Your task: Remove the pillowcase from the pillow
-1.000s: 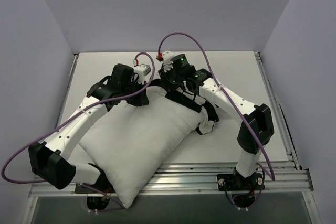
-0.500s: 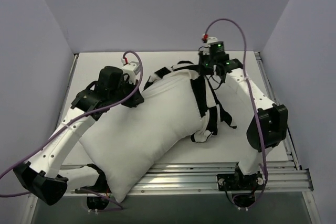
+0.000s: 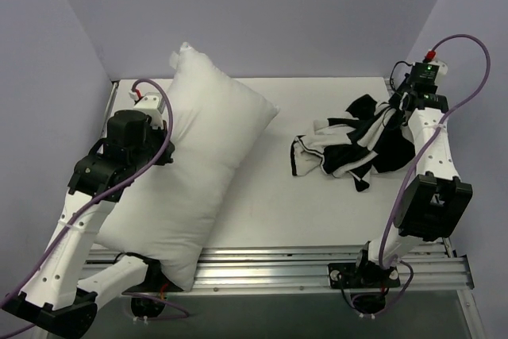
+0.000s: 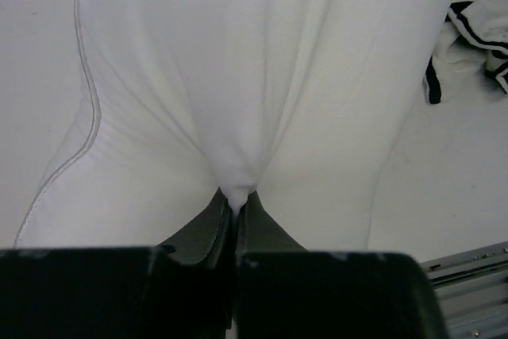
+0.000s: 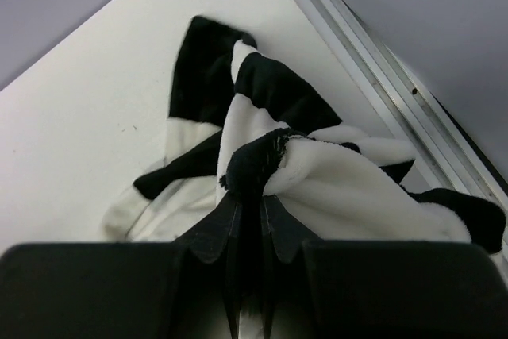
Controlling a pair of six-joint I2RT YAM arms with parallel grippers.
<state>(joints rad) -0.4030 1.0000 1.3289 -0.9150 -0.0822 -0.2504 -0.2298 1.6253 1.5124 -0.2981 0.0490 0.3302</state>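
The plain white pillow (image 3: 194, 156) lies bare along the table's left side, its near end over the front edge. My left gripper (image 3: 163, 142) is shut on a pinch of the pillow's fabric (image 4: 236, 188), which pulls into folds. The black-and-white striped pillowcase (image 3: 349, 144) lies crumpled on the right half of the table, apart from the pillow. My right gripper (image 3: 397, 109) is shut on a bunch of the pillowcase (image 5: 258, 166) at the far right, and the cloth trails from it towards the table's middle.
A metal rail (image 5: 381, 85) runs along the table's right edge, close to my right gripper. Grey walls (image 3: 238, 13) enclose the back and sides. A corner of the pillowcase (image 4: 476, 29) shows at the upper right of the left wrist view.
My right gripper has pulled the pillowcase off to the right. My left gripper has drawn the pillow to the left. The two now lie apart.
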